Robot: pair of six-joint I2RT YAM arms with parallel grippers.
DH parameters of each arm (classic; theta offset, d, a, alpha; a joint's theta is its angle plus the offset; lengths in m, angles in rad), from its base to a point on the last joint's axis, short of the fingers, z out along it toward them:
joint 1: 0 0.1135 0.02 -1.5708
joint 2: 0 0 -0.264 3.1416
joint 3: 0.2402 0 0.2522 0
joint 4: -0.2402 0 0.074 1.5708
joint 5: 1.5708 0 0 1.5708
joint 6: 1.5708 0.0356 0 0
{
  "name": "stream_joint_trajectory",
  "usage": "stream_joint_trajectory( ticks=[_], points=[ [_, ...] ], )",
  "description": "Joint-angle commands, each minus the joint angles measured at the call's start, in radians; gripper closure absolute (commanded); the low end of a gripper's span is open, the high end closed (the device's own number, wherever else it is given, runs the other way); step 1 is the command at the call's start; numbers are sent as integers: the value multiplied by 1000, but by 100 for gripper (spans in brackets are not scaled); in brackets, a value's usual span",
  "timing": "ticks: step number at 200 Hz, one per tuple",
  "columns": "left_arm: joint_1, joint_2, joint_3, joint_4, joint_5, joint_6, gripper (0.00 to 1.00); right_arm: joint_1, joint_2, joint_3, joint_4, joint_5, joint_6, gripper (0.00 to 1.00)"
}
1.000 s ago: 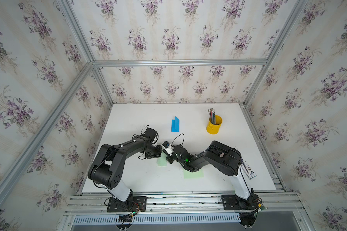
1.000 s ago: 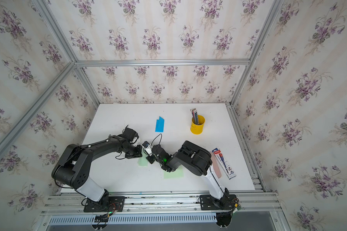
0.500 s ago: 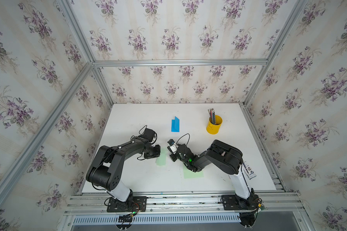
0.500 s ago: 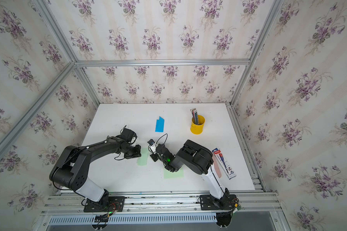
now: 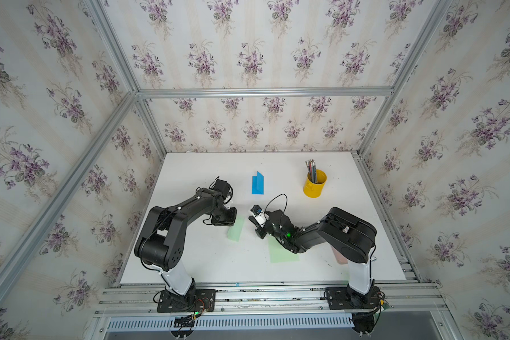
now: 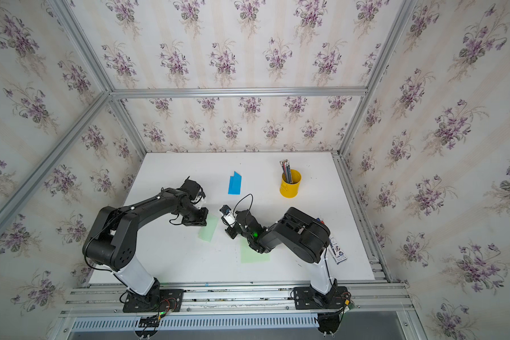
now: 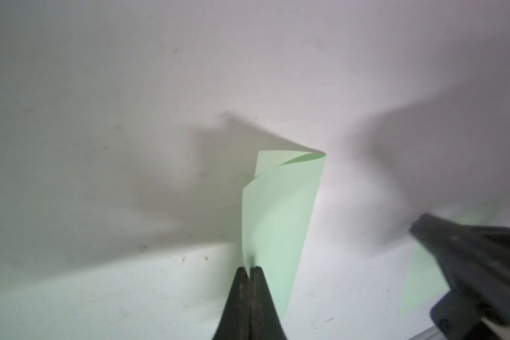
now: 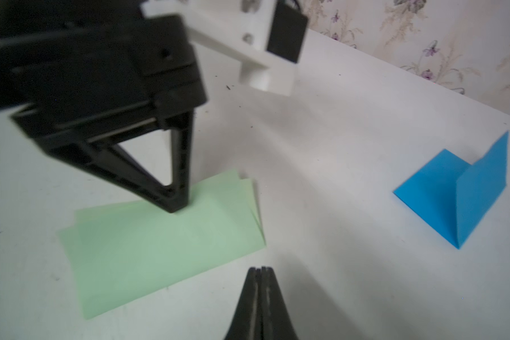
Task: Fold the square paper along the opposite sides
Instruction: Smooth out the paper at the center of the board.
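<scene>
The folded green paper lies just left of centre in both top views, and its upper layer is bowed, not flat. The left fingers are closed, with their tips down on its open edge; I can't tell whether they pinch or only press. The right fingers, closed and empty, hover beside the crease. If they lift off now, I'd guess the flap springs open. The counter is bare toward the lower left, but the blue paper and a spare green sheet take up the middle.
</scene>
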Motion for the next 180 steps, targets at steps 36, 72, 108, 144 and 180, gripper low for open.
stream_joint_trajectory(
  ticks=[36,72,108,144,180],
  points=[
    [3,89,102,-214,233,238,100,11,48,27,64,-163,-36,100],
    [11,143,126,-238,251,256,100,35,86,36,51,-127,-51,100],
    [14,190,139,-242,234,262,100,51,88,13,67,-104,-34,100],
    [13,221,140,-245,197,263,100,60,92,21,58,-88,-19,100],
    [15,226,139,-246,169,261,100,72,99,40,35,-77,-21,100]
  ],
)
